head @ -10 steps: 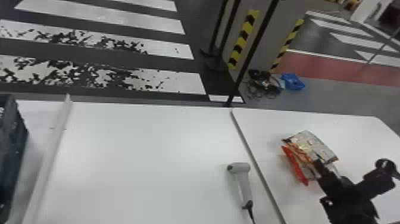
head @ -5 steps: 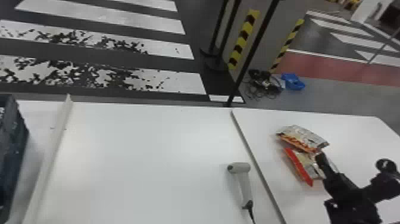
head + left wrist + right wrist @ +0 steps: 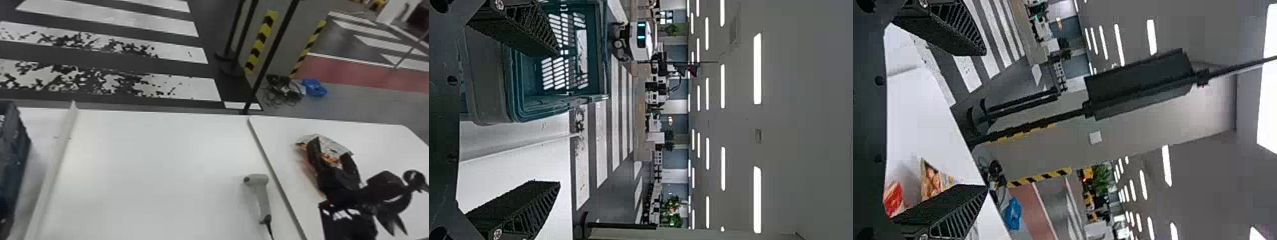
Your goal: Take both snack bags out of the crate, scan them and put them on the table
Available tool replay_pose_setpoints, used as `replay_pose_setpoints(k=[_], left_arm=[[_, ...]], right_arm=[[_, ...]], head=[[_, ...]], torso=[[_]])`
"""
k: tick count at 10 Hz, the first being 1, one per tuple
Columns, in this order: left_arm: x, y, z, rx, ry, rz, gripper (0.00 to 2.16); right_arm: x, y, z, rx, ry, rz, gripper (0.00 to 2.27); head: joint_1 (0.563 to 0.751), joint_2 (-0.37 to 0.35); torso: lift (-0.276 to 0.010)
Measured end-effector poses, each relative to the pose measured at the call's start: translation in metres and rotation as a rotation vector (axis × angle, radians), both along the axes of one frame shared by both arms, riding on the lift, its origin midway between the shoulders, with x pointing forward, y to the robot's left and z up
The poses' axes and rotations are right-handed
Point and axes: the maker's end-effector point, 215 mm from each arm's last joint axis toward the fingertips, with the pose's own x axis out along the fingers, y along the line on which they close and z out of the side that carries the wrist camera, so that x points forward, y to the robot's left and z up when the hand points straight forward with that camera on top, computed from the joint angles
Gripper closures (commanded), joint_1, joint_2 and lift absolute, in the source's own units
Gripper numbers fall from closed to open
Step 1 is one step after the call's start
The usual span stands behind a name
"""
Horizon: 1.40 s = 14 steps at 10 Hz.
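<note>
Jaws: left, right both wide open, empty | snack bags on table | scanner to their left

Right pincer spread open, pointing forward; left pincer open too.

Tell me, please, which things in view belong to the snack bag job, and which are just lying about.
For the job:
Crate
Scanner
Red snack bag
Other snack bag
Table under the bags

Just lying about, on the floor:
Blue object
Black cables
</note>
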Motion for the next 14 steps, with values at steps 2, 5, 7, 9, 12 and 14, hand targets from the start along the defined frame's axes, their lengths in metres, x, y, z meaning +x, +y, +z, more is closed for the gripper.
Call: replay_pose_setpoints(k=[2,5,7,9,12,14], left_arm=[[-0.002,0.000,0.002,0.000,-0.005,0.001,0.08],[-0.002,0.001,0.003,0.000,-0.006,0.003,0.07],[-0.003,-0.002,0.003,-0.005,-0.007,0.003,0.07],[-0.003,-0.007,0.005,-0.011,-0.017,-0.005,0.07],[-0.008,-0.036,0.013,-0.016,-0.047,-0.053,0.07],[-0.009,-0.055,0.018,-0.018,-0.061,-0.077,0.08]], right_arm=[[0.017,0.081,0.000,-0.088,-0.001,0.074,0.03],[0.009,0.183,0.001,-0.175,-0.039,0.185,0.03],[-0.009,0.228,-0.008,-0.182,-0.037,0.206,0.03],[-0.023,0.270,-0.025,-0.199,0.002,0.261,0.03],[-0.046,0.314,-0.060,-0.206,0.086,0.299,0.03],[-0.057,0.332,-0.075,-0.214,0.120,0.316,0.03]], head=[[0.695,-0.173],[0.695,-0.034],[0.695,0.014],[0.695,0.079],[0.695,0.114],[0.695,0.114]], torso=[[-0.092],[-0.092],[-0.092],[-0.092],[-0.092],[-0.092]])
